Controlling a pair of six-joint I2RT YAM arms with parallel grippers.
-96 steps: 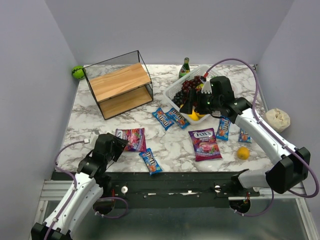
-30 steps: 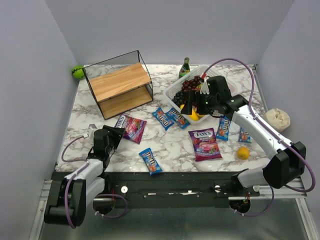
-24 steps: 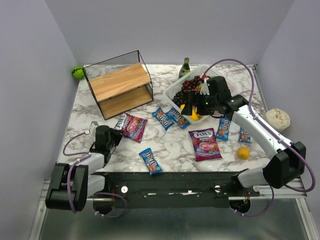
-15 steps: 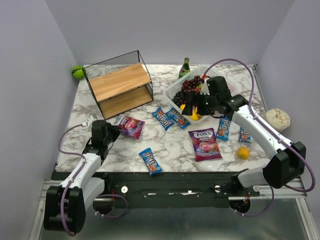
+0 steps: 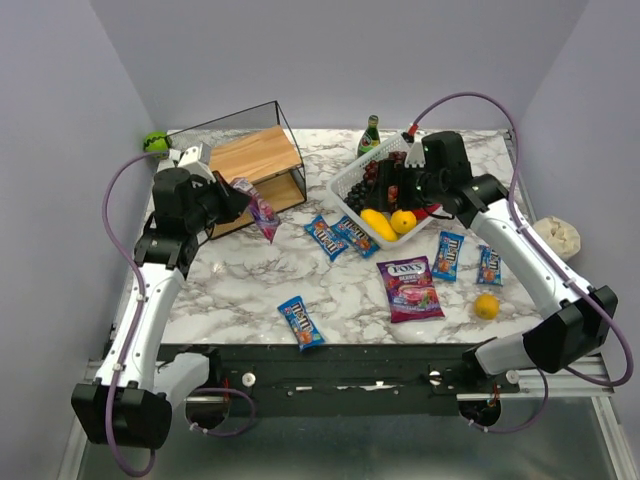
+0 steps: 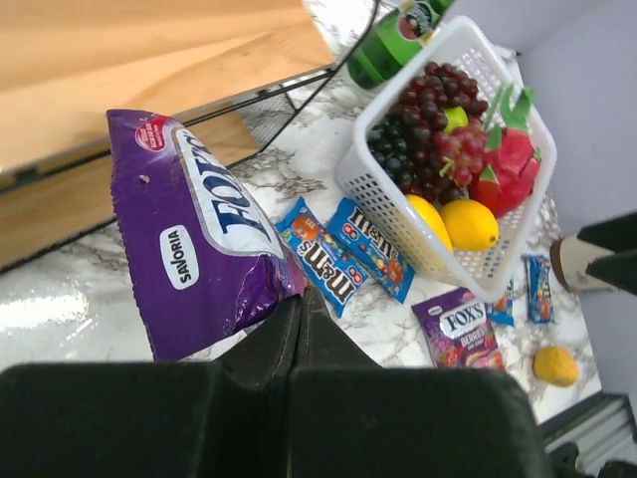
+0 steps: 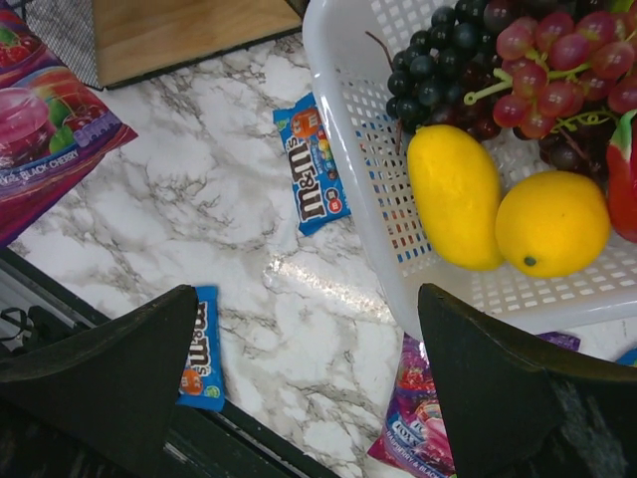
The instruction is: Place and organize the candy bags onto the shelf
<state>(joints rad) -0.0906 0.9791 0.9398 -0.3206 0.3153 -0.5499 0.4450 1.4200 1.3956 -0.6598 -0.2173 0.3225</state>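
Observation:
My left gripper (image 5: pixel 232 201) is raised in front of the shelf (image 5: pixel 243 158), shut on the lower edge of a purple candy bag (image 5: pixel 258 212). In the left wrist view that bag (image 6: pixel 194 239) hangs off the pinched fingertips of the gripper (image 6: pixel 302 299), beside the lower wooden board (image 6: pixel 60 214). A second purple bag (image 5: pixel 410 288) lies flat on the marble. Several blue packets lie about: one near the front edge (image 5: pixel 300 322), two mid-table (image 5: pixel 340 236), two at the right (image 5: pixel 446 255). My right gripper (image 7: pixel 309 368) hovers open over the table by the basket, holding nothing.
A white lattice basket (image 5: pixel 352 176) of grapes and yellow fruit stands right of the shelf, a green bottle (image 5: pixel 370 135) behind it. A small orange (image 5: pixel 486 305) lies front right, a green ball (image 5: pixel 155 143) at the back left corner, a white lump (image 5: pixel 555 238) off the right edge.
My left gripper closed on the purple bag, lifted it off the table and carried it back toward the shelf. The right gripper rose slightly near the basket.

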